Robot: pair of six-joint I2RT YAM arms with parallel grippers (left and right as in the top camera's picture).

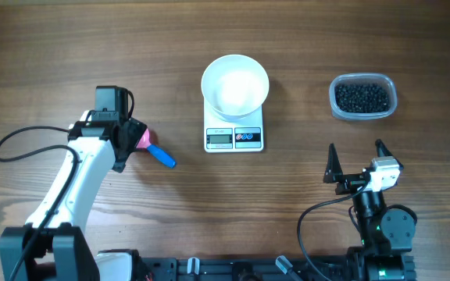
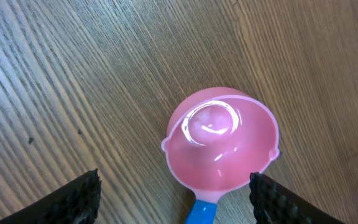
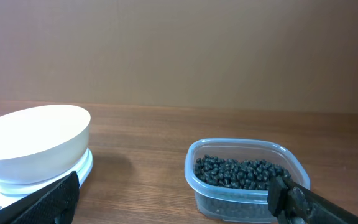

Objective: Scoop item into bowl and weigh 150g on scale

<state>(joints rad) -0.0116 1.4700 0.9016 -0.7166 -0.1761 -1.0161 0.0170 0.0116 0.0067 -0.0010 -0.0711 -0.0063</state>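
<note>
- Small, round, black bead-like grains [image 1: 361, 97]: heaped in a clear rounded-rectangular plastic tub [image 1: 335, 100] at the far right of the wooden counter [image 1: 53, 47]; none visible in the round plain white bowl [image 1: 207, 84], which sits on the small white rectangular kitchen scale [image 1: 234, 138].
- Step in hand, by the look of it: picking up the pink plastic scoop with a blue handle [image 2: 221, 146], lying flat left of the scale.
- Left tool [image 2: 176, 205]: spread wide, hanging over the scoop, one finger on each side of where cup meets handle; no contact visible.
- Best done by lowering until the pads flank the blue handle just behind the cup, then closing squarely and keeping the cup level.
- Worth avoiding: a pinch on the rounded cup wall, likely to slip sideways.
- Right tool [image 1: 356, 160]: spread wide, holding nothing, raised at the near side, facing tub and bowl.
- Open room: bare wood between scoop and scale, and between scale and tub.
- Edges: tall bowl rim on the direct line to the tub, so a raised carry looks safer; tub rim low, with a short reach back to the bowl.
</note>
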